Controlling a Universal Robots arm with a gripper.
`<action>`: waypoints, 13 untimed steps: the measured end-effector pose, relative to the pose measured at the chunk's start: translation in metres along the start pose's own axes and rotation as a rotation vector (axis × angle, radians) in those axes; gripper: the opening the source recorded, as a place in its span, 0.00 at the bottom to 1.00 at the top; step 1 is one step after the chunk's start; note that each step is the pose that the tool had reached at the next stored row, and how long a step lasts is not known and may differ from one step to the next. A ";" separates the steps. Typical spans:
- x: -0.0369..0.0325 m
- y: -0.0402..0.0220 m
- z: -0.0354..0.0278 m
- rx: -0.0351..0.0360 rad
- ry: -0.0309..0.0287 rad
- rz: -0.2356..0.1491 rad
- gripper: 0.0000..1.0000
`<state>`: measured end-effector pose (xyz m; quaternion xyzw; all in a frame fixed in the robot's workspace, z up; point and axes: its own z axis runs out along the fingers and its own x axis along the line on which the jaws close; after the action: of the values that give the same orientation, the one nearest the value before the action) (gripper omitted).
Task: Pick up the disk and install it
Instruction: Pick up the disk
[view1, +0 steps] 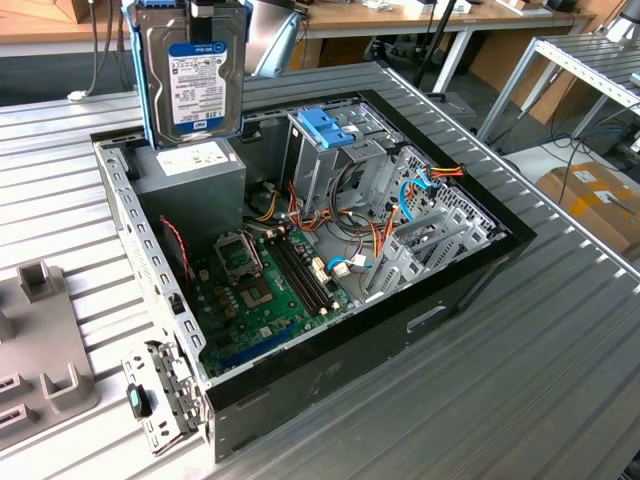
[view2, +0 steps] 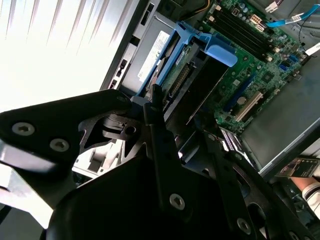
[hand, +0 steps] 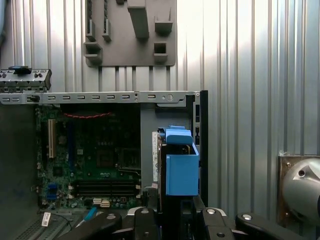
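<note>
Exterior view, nearest first: a grey fixture (view1: 45, 340) lies at the table's (view1: 520, 380) edge on the exterior view's left, beside the open computer case (view1: 420, 310) at the table's middle. Inside sit the motherboard (view1: 255, 290), then the drive cage (view1: 330, 160) and power supply (view1: 195, 180). Over that far corner hangs the disk (view1: 195, 80), upright. In both wrist views the gripper's (hand: 175, 215) (view2: 185, 132) 2 fingers clamp it.

A flat metal disk (view1: 193, 75) with a blue and white label hangs upright in the air, above the grey power box (view1: 195, 180). Below sits an open black computer case (view1: 330, 370) with a green board (view1: 235, 300) inside, on a ribbed metal table (view1: 520, 400).
</note>
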<state>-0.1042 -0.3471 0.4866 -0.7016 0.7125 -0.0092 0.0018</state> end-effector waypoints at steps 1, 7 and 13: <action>0.0000 -0.0006 0.0000 0.0000 0.0000 0.000 0.35; -0.0003 -0.0060 0.0001 0.0000 0.0000 0.000 0.35; -0.0007 -0.0136 0.0002 0.0000 0.0000 0.000 0.35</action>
<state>-0.0906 -0.3466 0.4866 -0.7016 0.7125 -0.0092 0.0018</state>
